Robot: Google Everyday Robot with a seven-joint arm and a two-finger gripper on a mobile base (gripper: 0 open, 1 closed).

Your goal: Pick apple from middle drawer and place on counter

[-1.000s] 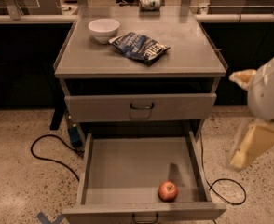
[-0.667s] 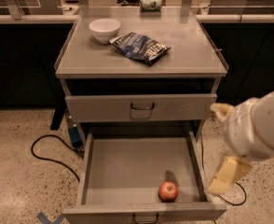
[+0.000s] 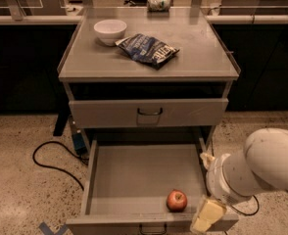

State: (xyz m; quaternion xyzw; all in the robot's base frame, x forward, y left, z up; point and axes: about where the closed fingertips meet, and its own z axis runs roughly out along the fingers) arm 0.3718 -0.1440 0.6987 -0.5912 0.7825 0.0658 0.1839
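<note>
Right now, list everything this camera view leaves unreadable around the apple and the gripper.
- Gripper, beside the middle drawer's front right corner: its tip is cut off by the bottom edge.
- Drawer handle: partly cut off by the same edge.
- Apple: underside hidden against the drawer floor.
- Upper drawer: its closed front hides the contents.
- Can at the counter's far edge: label too small to read.

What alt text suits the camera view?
A small red apple lies at the front right of an open grey middle drawer, the robot's cream claw just right of it. A white bowl and blue snack bag sit on the grey counter above.
</note>
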